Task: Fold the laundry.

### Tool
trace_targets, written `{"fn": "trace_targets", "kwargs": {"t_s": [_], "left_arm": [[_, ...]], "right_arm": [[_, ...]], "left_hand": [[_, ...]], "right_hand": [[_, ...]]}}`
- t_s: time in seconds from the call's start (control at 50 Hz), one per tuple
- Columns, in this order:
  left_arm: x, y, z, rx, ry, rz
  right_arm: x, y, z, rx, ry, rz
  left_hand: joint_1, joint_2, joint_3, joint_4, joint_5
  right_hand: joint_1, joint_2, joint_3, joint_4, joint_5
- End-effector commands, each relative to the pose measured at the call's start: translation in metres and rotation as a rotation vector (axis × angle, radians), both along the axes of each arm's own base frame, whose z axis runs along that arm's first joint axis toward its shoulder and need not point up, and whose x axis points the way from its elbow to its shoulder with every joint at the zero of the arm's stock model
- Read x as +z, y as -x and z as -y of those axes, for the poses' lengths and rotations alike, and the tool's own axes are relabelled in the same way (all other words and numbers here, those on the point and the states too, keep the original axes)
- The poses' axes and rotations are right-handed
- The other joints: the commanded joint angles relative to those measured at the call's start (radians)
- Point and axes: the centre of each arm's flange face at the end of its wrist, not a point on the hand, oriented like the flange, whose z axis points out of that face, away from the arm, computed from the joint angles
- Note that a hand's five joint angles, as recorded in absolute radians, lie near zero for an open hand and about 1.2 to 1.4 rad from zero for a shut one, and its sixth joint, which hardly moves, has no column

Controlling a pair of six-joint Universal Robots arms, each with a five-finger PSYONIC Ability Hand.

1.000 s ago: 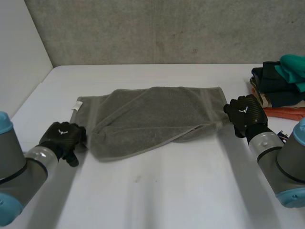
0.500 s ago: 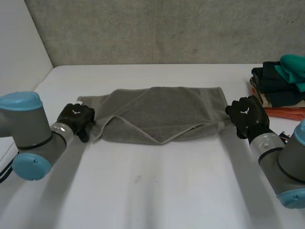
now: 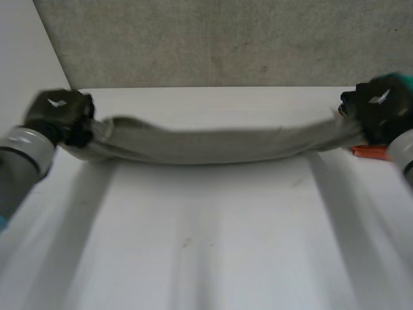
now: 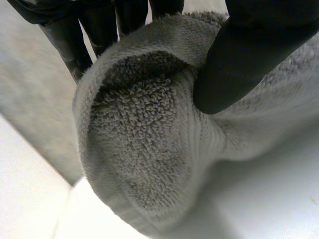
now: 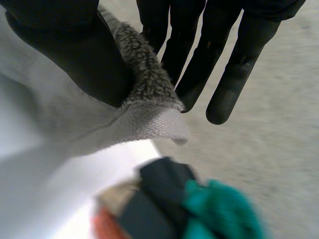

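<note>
The towel (image 3: 213,145) no longer lies half folded on the desk (image 3: 213,258), as it does a second ago. It now hangs in the air as a long, sagging band, stretched between the two hands over the far part of the desk.

The left hand (image 3: 58,110) is raised toward 10 o'clock. Its thumb (image 4: 259,55) presses one bunched end of the towel against its fingers (image 4: 65,35), so that end is firmly held. The right hand (image 3: 377,106) is up at 2 o'clock, just above the pile of clothes (image 5: 199,209), and pinches the other end's hem between thumb and fingers (image 5: 234,74).

The loose fold seems to be lost in the lift. My guess is that the hands are pulling the towel straight so they can lay it down again cleanly, and the real folding is yet to come.
</note>
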Motion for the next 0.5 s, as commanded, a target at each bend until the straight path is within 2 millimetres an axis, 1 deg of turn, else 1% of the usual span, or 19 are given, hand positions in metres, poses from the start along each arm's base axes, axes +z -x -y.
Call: {"fn": "trace_targets", "kwargs": {"t_s": [0.02, 0.08, 0.14, 0.16, 0.18, 0.22, 0.24, 0.26, 0.3, 0.32, 0.36, 0.38, 0.4, 0.42, 0.46, 0.48, 0.5], "left_arm": [[0.060, -0.033, -0.024, 0.040, 0.024, -0.124], [0.060, -0.034, -0.026, 0.009, -0.014, -0.141], [0.054, -0.034, -0.027, -0.010, -0.069, -0.152], [0.051, -0.034, -0.025, -0.010, -0.086, -0.152], [0.038, -0.035, -0.019, -0.003, -0.135, -0.151], [0.023, -0.035, -0.012, 0.001, -0.183, -0.146], [0.017, -0.034, -0.010, 0.001, -0.205, -0.144], [0.004, -0.034, -0.003, 0.006, -0.247, -0.140], [-0.007, -0.031, 0.003, 0.000, -0.277, -0.137], [-0.015, -0.028, 0.012, -0.001, -0.299, -0.133], [-0.023, -0.023, 0.022, 0.000, -0.311, -0.126], [-0.026, -0.020, 0.028, 0.000, -0.309, -0.123], [-0.026, -0.013, 0.039, 0.001, -0.290, -0.116], [-0.025, -0.009, 0.046, 0.002, -0.272, -0.112], [-0.020, -0.003, 0.060, 0.012, -0.225, -0.109], [-0.008, 0.003, 0.074, 0.023, -0.152, -0.117], [0.000, 0.006, 0.081, 0.024, -0.107, -0.123]], "right_arm": [[0.090, 0.028, -0.015, -0.081, 0.029, -0.010], [0.091, 0.028, -0.018, -0.071, -0.015, -0.016], [0.080, 0.027, -0.016, -0.066, -0.073, -0.026], [0.070, 0.024, -0.013, -0.060, -0.106, -0.032], [0.064, 0.024, -0.009, -0.064, -0.124, -0.034], [0.053, 0.021, -0.005, -0.057, -0.157, -0.040], [0.043, 0.017, -0.002, -0.046, -0.188, -0.046], [0.039, 0.014, -0.001, -0.038, -0.200, -0.050], [0.031, 0.008, 0.000, -0.022, -0.220, -0.061], [0.023, 0.002, 0.002, -0.007, -0.238, -0.072], [0.018, -0.003, 0.007, -0.009, -0.241, -0.079], [0.015, -0.006, 0.011, -0.012, -0.236, -0.081], [0.011, -0.010, 0.021, -0.028, -0.219, -0.085], [0.009, -0.013, 0.027, -0.037, -0.203, -0.086], [0.011, -0.020, 0.039, -0.055, -0.147, -0.080], [0.019, -0.028, 0.051, -0.069, -0.064, -0.061], [0.028, -0.033, 0.058, -0.075, -0.001, -0.040]], "left_hand": [[0.277, 0.204, 0.215, 0.201, 0.254], [0.277, 0.204, 0.215, 0.201, 0.254], [0.277, 0.204, 0.215, 0.201, 0.254], [0.277, 0.204, 0.215, 0.201, 0.254], [0.277, 0.204, 0.215, 0.201, 0.254], [0.277, 0.204, 0.215, 0.201, 0.254], [0.277, 0.204, 0.215, 0.201, 0.254], [0.277, 0.204, 0.215, 0.201, 0.254], [0.277, 0.204, 0.215, 0.201, 0.254], [0.277, 0.204, 0.215, 0.201, 0.254], [0.277, 0.204, 0.215, 0.201, 0.254], [0.277, 0.204, 0.215, 0.201, 0.254], [0.277, 0.204, 0.215, 0.201, 0.254], [0.277, 0.204, 0.215, 0.201, 0.254], [0.277, 0.204, 0.215, 0.201, 0.254], [0.277, 0.204, 0.215, 0.201, 0.254], [0.277, 0.204, 0.215, 0.201, 0.254]], "right_hand": [[0.295, 0.229, 0.209, 0.200, 0.232], [0.295, 0.229, 0.209, 0.200, 0.232], [0.295, 0.229, 0.209, 0.200, 0.232], [0.295, 0.229, 0.209, 0.200, 0.232], [0.295, 0.229, 0.209, 0.200, 0.232], [0.295, 0.229, 0.209, 0.200, 0.232], [0.295, 0.229, 0.209, 0.200, 0.232], [0.295, 0.229, 0.209, 0.200, 0.232], [0.295, 0.229, 0.209, 0.200, 0.232], [0.295, 0.229, 0.209, 0.200, 0.232], [0.295, 0.229, 0.209, 0.200, 0.232], [0.295, 0.229, 0.209, 0.200, 0.232], [0.295, 0.229, 0.209, 0.200, 0.232], [0.295, 0.229, 0.209, 0.200, 0.232], [0.295, 0.229, 0.209, 0.200, 0.232], [0.295, 0.229, 0.209, 0.200, 0.232], [0.295, 0.229, 0.209, 0.200, 0.232]]}}
